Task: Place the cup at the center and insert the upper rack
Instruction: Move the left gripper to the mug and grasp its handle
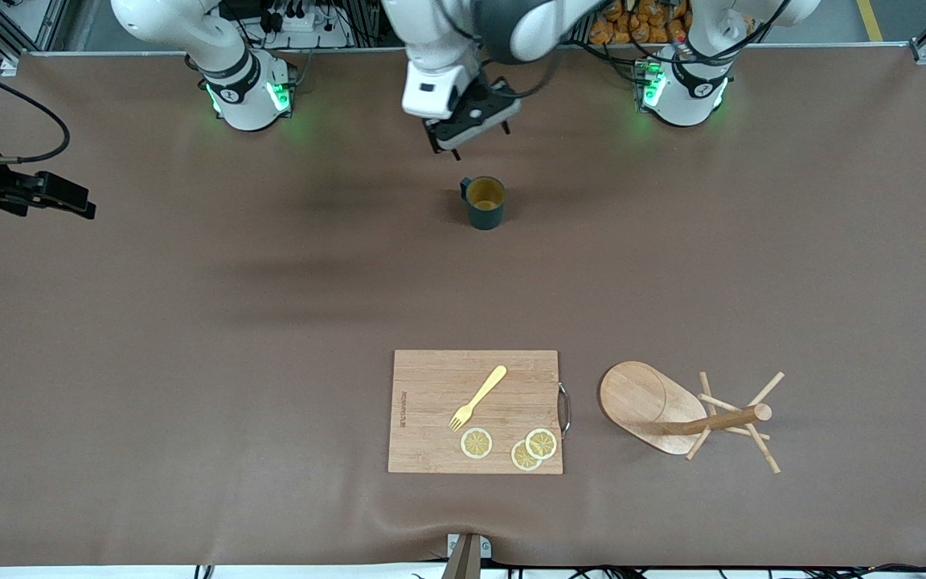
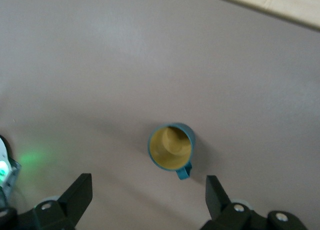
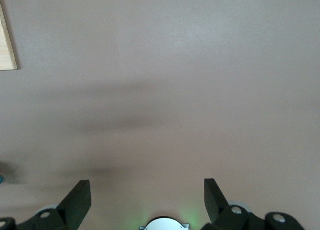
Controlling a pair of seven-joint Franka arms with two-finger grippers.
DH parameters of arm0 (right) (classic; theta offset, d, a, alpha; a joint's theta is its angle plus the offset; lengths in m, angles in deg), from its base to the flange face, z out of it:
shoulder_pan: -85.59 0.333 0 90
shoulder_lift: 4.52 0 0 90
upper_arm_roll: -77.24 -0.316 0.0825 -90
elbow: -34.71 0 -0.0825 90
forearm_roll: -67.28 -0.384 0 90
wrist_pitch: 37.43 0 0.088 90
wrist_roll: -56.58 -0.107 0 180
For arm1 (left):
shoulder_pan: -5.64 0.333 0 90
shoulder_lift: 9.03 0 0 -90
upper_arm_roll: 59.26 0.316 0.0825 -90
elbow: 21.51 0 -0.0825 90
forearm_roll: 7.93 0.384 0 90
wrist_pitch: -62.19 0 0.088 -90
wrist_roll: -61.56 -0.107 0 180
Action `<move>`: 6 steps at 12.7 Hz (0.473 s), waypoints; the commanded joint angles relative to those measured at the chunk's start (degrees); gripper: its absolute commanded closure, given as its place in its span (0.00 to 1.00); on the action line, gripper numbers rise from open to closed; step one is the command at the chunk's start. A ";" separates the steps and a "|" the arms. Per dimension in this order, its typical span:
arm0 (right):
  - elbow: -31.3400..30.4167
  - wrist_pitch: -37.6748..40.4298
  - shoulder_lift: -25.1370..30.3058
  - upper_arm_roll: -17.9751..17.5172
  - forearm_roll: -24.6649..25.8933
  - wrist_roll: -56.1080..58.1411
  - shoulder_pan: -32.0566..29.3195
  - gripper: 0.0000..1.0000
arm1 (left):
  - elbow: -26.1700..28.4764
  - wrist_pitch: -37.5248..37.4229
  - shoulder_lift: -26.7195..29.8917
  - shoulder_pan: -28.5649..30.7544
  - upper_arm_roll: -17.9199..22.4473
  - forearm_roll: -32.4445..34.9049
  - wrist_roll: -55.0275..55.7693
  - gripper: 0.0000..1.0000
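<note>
Cup — 1 small dark teal mug, yellowish-tan inside, upright on the bare table, handle turned toward the right arm's end; it sits just below and slightly ahead of the left gripper, whose fingers stand wide apart and empty above it. Upper rack — 1 light wooden mug tree, standing upright well away from that gripper, near the cutting board. Right gripper — wide open, empty, waiting over the table's right-arm end, much farther from the cup than the left.

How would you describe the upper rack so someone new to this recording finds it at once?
Start at the rectangular cutting board near the table edge closest to the front camera. Beside it, toward the left arm's end, stands the upper rack: a light wooden mug tree upright on its base. Its oval base, central post and thin crossing pegs set it apart from the flat board.
</note>
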 commanded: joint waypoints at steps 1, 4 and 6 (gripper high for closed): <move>-3.87 -1.08 5.31 -0.80 2.37 0.03 0.53 0.00 | -3.14 -0.81 -5.44 -5.59 0.67 3.51 12.15 0.00; -6.60 -2.31 8.04 -1.15 3.86 -0.06 0.61 0.00 | -3.23 -0.81 -10.09 -11.56 0.76 10.32 23.42 0.00; -6.25 -2.22 8.04 -2.55 3.95 -0.23 0.97 0.00 | -3.49 -0.90 -14.22 -16.31 2.33 17.20 33.08 0.00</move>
